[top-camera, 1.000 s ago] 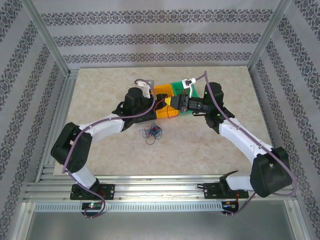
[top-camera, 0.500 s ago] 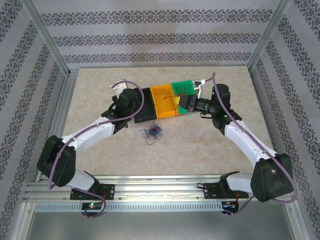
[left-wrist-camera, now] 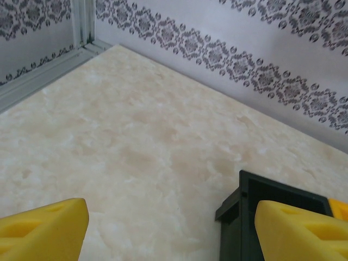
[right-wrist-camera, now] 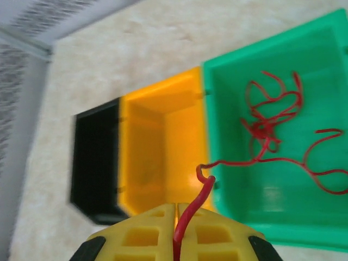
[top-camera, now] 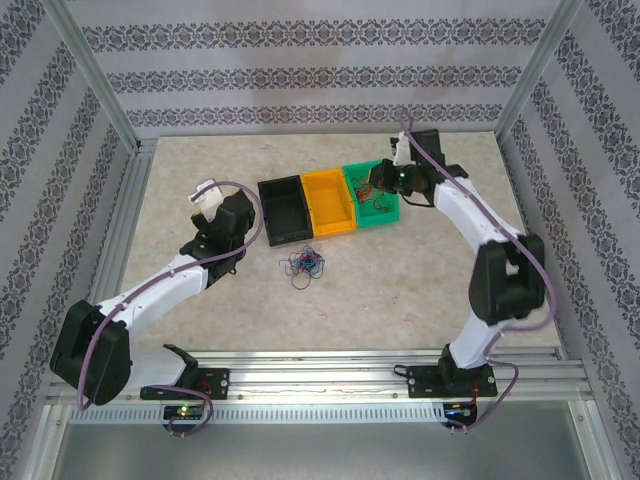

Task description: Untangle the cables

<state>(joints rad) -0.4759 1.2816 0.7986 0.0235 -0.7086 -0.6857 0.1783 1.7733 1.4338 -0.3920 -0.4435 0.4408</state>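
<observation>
A small tangle of thin red, blue and dark cables (top-camera: pixel 303 265) lies on the table in front of the bins. My right gripper (top-camera: pixel 373 187) (right-wrist-camera: pixel 176 217) hovers over the green bin (top-camera: pixel 392 216) (right-wrist-camera: pixel 304 217), shut on one end of a red cable (right-wrist-camera: pixel 266 130). The rest of that cable lies coiled inside the green bin. My left gripper (top-camera: pixel 238 207) (left-wrist-camera: pixel 171 239) is open and holds nothing. It sits left of the black bin (top-camera: pixel 283 210) (left-wrist-camera: pixel 244 204), well apart from the tangle.
An orange bin (top-camera: pixel 330 200) (right-wrist-camera: pixel 163 147) stands between the black bin (right-wrist-camera: pixel 95 163) and the green one, in a row at mid-table. Patterned walls and metal frame rails enclose the table. Bare marble tabletop stretches left of the black bin.
My left arm has pulled back to the left, away from the bins. My right arm has swung toward the back right, carrying the red cable over the green bin.
</observation>
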